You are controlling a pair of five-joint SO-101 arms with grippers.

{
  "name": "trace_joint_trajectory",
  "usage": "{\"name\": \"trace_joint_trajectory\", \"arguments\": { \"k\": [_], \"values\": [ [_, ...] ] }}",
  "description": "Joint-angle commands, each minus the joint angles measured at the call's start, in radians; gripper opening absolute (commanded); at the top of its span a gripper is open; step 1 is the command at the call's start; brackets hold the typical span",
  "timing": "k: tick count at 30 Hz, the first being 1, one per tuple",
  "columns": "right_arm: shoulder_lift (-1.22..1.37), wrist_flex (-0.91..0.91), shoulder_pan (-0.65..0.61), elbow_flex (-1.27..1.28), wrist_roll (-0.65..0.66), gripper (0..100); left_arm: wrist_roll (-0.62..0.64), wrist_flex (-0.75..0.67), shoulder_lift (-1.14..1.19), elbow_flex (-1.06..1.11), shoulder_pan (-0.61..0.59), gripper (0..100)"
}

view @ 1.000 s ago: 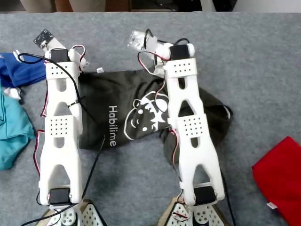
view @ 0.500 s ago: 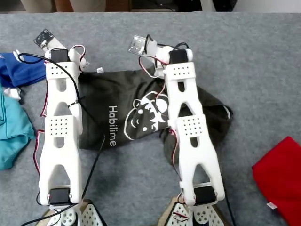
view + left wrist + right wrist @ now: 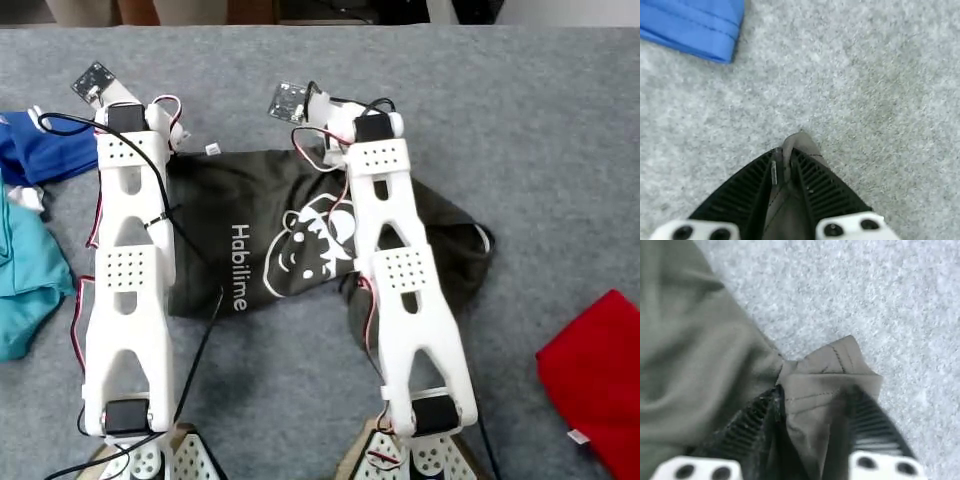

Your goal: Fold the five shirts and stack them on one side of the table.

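Note:
A dark shirt [image 3: 260, 215] with a white print lies partly folded on the grey table, under both arms. The left gripper [image 3: 787, 152] is shut on a thin pinch of its cloth at the shirt's far left corner, low over the table. At the far edge of the shirt, the right gripper [image 3: 815, 395] is closing on a wider folded flap of the dark shirt [image 3: 695, 355] between its fingers. A blue shirt [image 3: 40, 150] lies at the left edge, with a teal shirt [image 3: 25, 270] beside it. A red shirt [image 3: 595, 370] lies at the right edge.
Bare grey table [image 3: 520, 110] stretches along the far side and to the right of the dark shirt. An edge of the blue shirt [image 3: 690, 25] lies a short way from the left gripper. A white tag [image 3: 213, 149] sticks out at the dark shirt's far edge.
The right arm's wrist has swung a little to the left along the shirt's far edge. The left arm has not moved.

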Motion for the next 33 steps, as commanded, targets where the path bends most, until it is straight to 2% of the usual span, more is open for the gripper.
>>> {"name": "trace_joint_trajectory", "arguments": {
  "k": [1, 3, 16, 22, 33],
  "values": [
    [-0.010, -0.020, -0.019, -0.042, 0.005, 5.8, -0.008, -0.015, -0.016, -0.043, 0.003, 2],
    [-0.012, -0.021, -0.016, -0.044, -0.012, 0.9, -0.008, -0.015, -0.016, -0.043, 0.003, 2],
    [-0.143, -0.048, 0.004, -0.045, -0.135, 0.5, -0.008, -0.015, -0.016, -0.043, 0.003, 2],
    [-0.309, -0.018, 0.073, -0.044, -0.222, 0.5, -0.008, -0.028, -0.016, -0.043, 0.005, 2],
    [-0.611, 0.040, 0.209, -0.035, -0.218, 0.5, -0.008, -0.018, -0.016, -0.043, 0.003, 2]
  ]
}}
